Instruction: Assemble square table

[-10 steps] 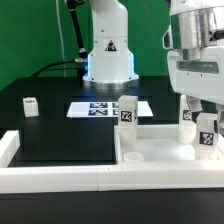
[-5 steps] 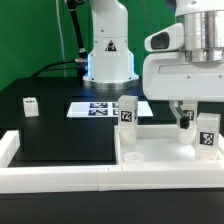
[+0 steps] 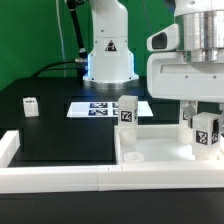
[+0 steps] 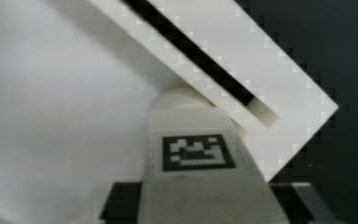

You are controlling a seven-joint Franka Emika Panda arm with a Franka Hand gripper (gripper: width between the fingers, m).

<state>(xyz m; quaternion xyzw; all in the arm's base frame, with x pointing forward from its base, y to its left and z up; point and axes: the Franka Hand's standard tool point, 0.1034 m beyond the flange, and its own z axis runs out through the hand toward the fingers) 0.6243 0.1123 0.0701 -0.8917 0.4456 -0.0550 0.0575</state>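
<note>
Black tabletop is carrying the square slab (image 3: 165, 150) at its front right corner in the exterior view, one leg (image 3: 127, 112) standing at the slab's back left corner, while the gripper (image 3: 205, 128) is hanging over the right edge. Wrist view is showing fingers (image 4: 123, 200) clamping a tagged leg (image 4: 197, 150) above the slab (image 4: 60, 110)

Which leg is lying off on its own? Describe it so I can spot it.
Start at the robot base and look to the exterior view's left across the black table. The small white leg lies there alone, far from the slab, unlike the others standing on it.
</note>
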